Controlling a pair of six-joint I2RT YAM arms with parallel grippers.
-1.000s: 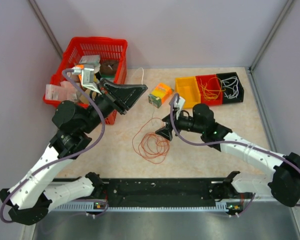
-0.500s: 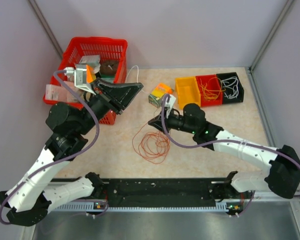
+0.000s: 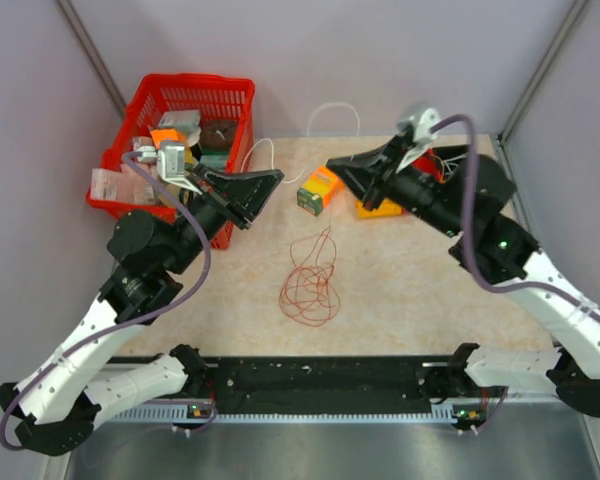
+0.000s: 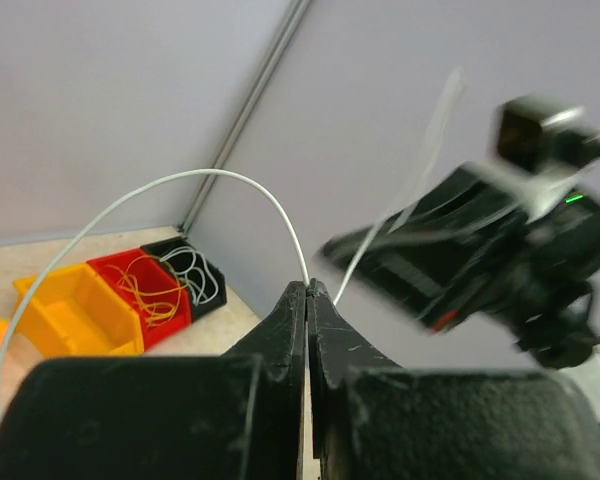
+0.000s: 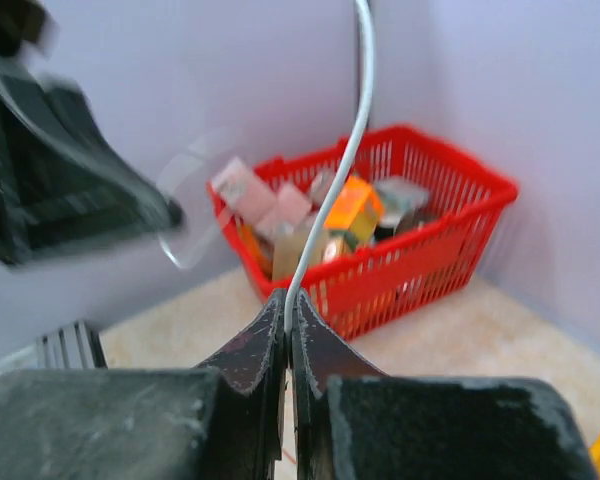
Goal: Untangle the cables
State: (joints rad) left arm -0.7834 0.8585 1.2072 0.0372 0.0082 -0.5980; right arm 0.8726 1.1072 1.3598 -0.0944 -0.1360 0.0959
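Broadly, the beige counter (image 3: pixel 410 290) carries a red basket (image 3: pixel 195 95) of oddments at its far left corner. The left hand (image 3: pixel 277 177) and the right hand (image 3: pixel 334 165) hang above the counter's far side with their tips facing each other. Each is pinched tight on one white cable (image 3: pixel 330 105) that arches up between them. A row of bins (image 4: pixel 145 290), yellow, red and black, sits far right, with thin wires in the red and black ones. An orange box (image 3: pixel 320 188) lies below the hands. The orange-red cable (image 3: pixel 310 280) lies in loose loops mid-counter, its upper end drawn up toward the right hand.
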